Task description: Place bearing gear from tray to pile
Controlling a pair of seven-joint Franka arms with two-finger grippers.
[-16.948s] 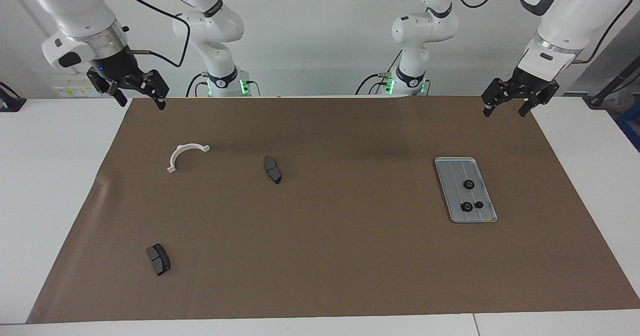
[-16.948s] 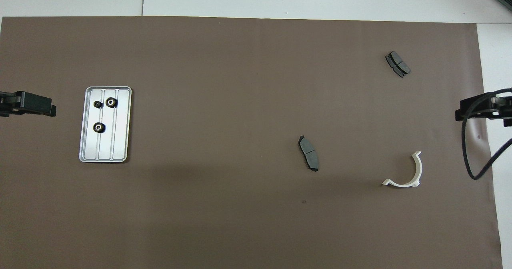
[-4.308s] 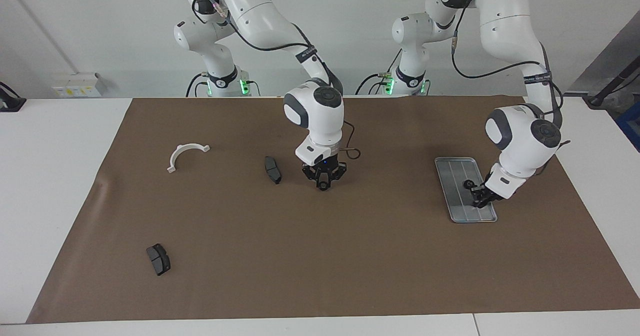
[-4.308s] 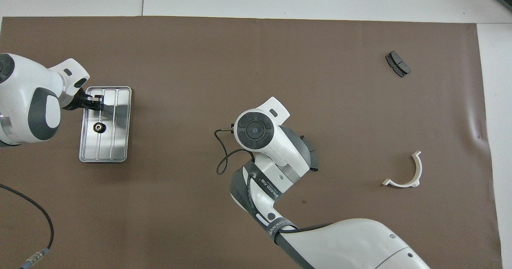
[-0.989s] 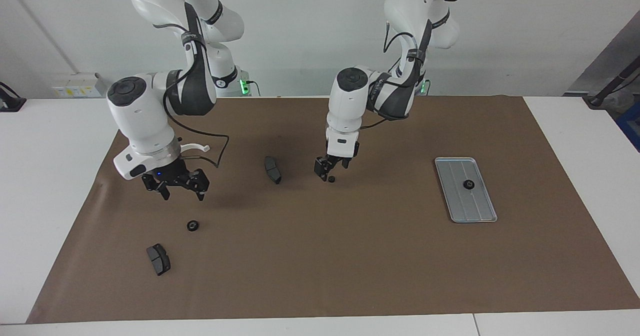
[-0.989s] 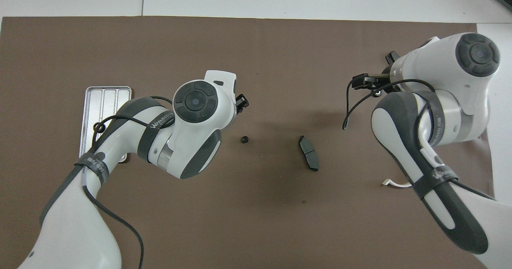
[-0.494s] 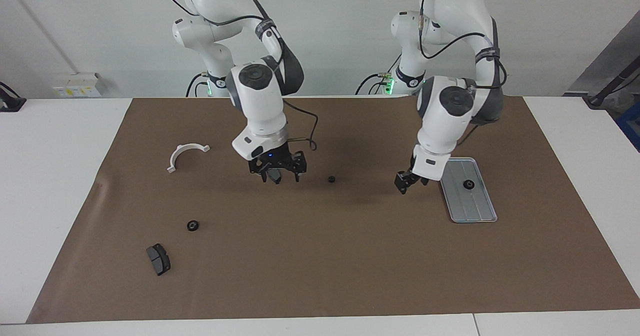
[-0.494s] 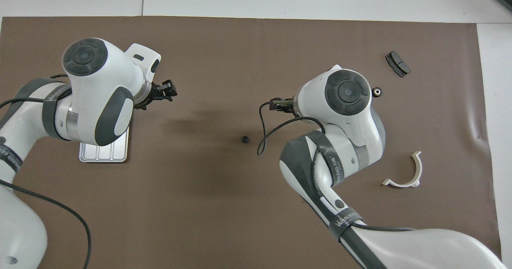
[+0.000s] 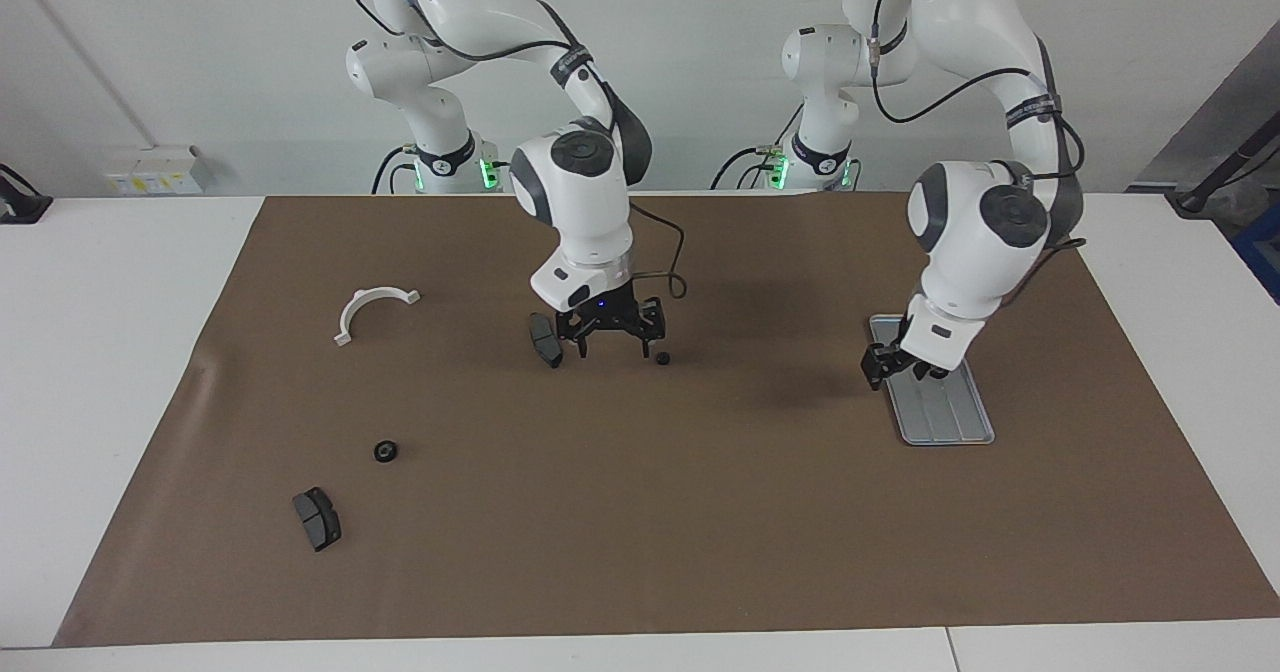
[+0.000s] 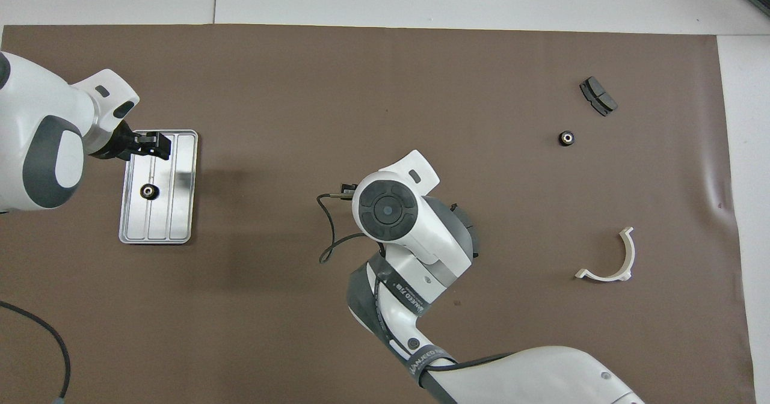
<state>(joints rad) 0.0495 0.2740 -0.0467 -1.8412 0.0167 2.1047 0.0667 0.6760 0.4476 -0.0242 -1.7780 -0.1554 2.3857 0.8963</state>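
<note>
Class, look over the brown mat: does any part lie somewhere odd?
Yes: a small black gear lies alone mid-mat beside the right end effector, neither on the tray nor beside the other gear.

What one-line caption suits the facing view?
Right gripper hangs open beside a small gear at mid-mat; left gripper is over the tray.

A flat silver-grey ridged tray (image 10: 180,211) lies toward the left arm's end of the counter, one small black toothed gear (image 10: 147,192) lying flat on it. Two more black gears, one (image 9: 386,450) near a dark brake pad (image 9: 317,518), one smaller (image 9: 662,358) mid-counter, lie on the brown mat among a white semicircular bracket (image 9: 372,311) and another pad (image 9: 545,340)
</note>
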